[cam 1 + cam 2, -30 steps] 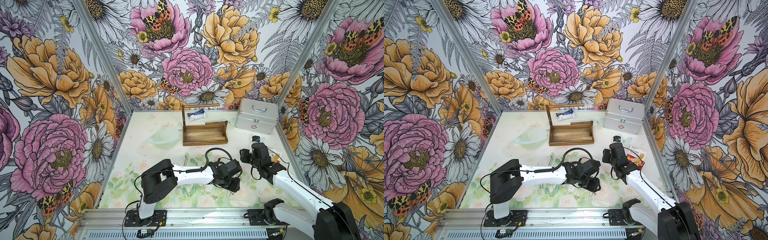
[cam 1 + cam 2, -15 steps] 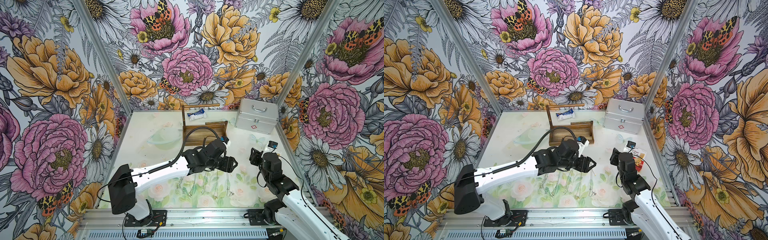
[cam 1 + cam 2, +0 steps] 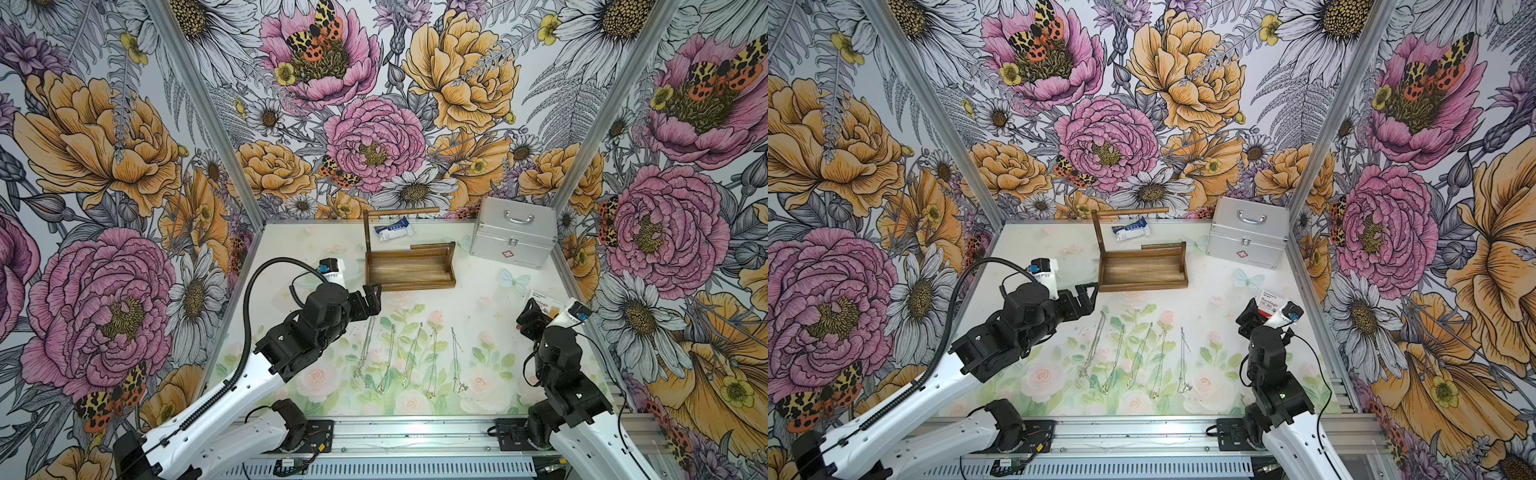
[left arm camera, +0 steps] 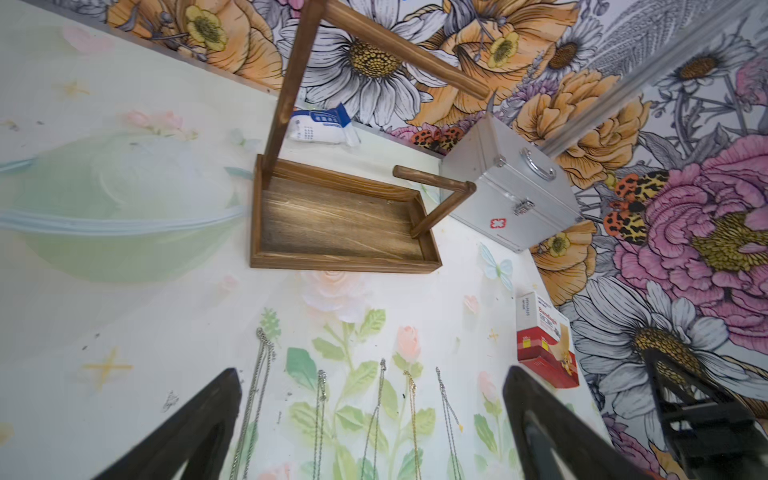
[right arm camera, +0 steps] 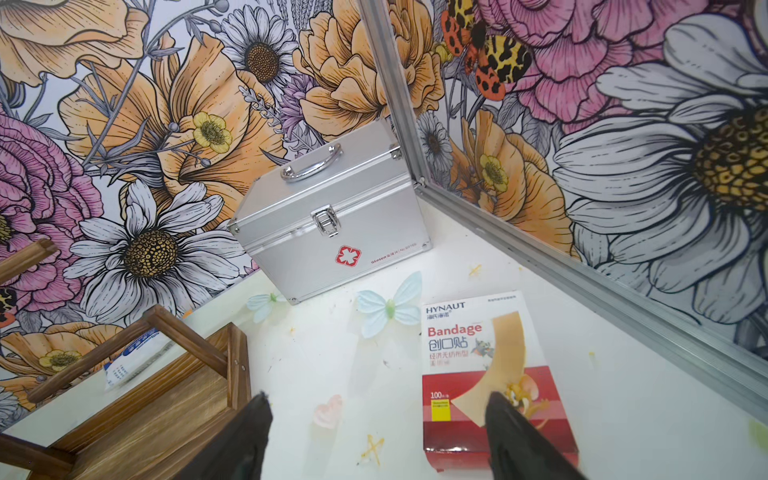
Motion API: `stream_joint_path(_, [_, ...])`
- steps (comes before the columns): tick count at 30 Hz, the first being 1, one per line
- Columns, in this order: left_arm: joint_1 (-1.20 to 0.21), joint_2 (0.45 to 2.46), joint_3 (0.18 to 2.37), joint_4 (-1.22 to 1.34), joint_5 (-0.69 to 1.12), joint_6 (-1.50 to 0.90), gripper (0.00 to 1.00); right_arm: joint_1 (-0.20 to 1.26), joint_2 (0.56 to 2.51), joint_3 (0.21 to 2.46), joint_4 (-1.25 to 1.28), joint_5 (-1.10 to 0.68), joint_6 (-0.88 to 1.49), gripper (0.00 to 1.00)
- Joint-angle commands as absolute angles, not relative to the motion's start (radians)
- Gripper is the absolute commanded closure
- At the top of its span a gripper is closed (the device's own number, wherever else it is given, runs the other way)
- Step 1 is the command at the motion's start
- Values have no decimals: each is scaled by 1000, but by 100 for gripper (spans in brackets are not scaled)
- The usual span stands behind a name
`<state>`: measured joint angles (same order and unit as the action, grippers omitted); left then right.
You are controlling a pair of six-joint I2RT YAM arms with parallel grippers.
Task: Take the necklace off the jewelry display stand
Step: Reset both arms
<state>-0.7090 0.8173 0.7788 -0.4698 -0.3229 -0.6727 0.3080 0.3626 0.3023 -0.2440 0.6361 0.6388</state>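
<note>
Jewelry display stand [image 3: 409,286] upright at rear centre of table [image 3: 490,291]. Tray's long axis and top rod both run left-right. Rod bare.

Five necklaces [image 4: 262,353] flat on table, nearer robot, side by side, long axes near-to-far.

Left claw [image 3: 372,293] spread wide, empty, by tray's front left corner.

Right claw [image 5: 378,397] wide apart, empty, near bandage box [image 5: 478,345].

The left pincer [image 4: 372,374] hangs above the worktop [image 4: 166,324], its two dark fingers [image 4: 216,407] spread wide and empty. Under it five necklaces [image 4: 261,374] lie stretched out side by side, apart from the jewelry display stand [image 4: 340,224]. A white-and-blue packet [image 4: 320,126] lies behind the stand. A silver case [image 4: 511,195] stands beside the stand, and a red bandage box [image 4: 544,345] lies nearer.
</note>
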Motion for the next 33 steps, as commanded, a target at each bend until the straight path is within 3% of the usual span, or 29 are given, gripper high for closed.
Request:
stream_joint_path(1, [-639, 722, 685, -505, -385, -731, 1, 303, 350, 294, -275, 709, 659, 1])
stream_joint_path(8, [-507, 565, 527, -519, -306, -799, 1, 301, 374, 300, -293, 771, 687, 0])
stream_joint_path(16, [-473, 483, 535, -531, -323, -711, 1, 295, 405, 314, -300, 773, 691, 0])
stream_joint_path(20, [-404, 544, 610, -529, -304, -658, 1, 285, 465, 328, -300, 822, 718, 0])
stream_joint_path(28, [-127, 803, 832, -460, -88, -538, 1, 261, 749, 442, -198, 823, 650, 0])
stream_joint_path(33, [-78, 959, 956, -400, -63, -457, 1, 237, 960, 504, -36, 816, 552, 0])
